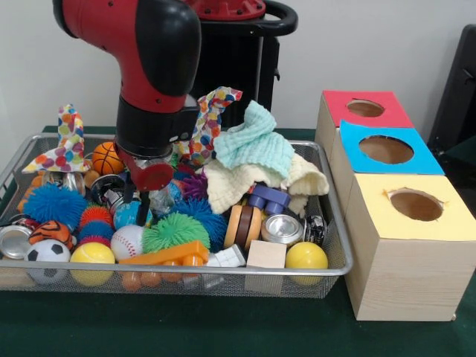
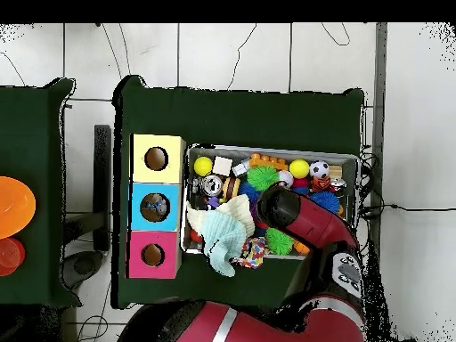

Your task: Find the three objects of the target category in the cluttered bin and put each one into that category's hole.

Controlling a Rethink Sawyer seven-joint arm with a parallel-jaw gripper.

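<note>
While I hang low over the left half of the wire bin point(image 1: 327, 223), the front view shows my gripper point(image 1: 138, 202) dipped among the toys, its dark fingers point(image 1: 143, 208) standing a little apart, open and holding nothing, just left of the green spiky ball point(image 1: 175, 230) and just behind the baseball point(image 1: 126, 241). Which category is wanted I cannot tell from this; I judge the balls likeliest, since they crowd round me. The baseball, the yellow ball point(image 1: 92, 253) near the front rim and the soccer ball point(image 1: 47, 251) at the near left would be hard, smooth and apt to roll, so I would close across their widest part from above. The spiky ball and the blue spiky ball point(image 1: 53, 202) to the far left look soft and light, and would yield, so a deeper, firmer bite seems right. The cloths point(image 1: 256, 160) heaped at the far middle are limp and may hide things. To the right of the bin stand the three boxes point(image 1: 405, 245) on the tabletop point(image 1: 223, 327), with red, blue and yellow tops, each with a hole. From overhead, my arm point(image 2: 307, 223) covers the bin's middle and hides the fingers; the boxes point(image 2: 156, 205) lie touching in a row at the picture's left, just beside the bin point(image 2: 267, 150).
</note>
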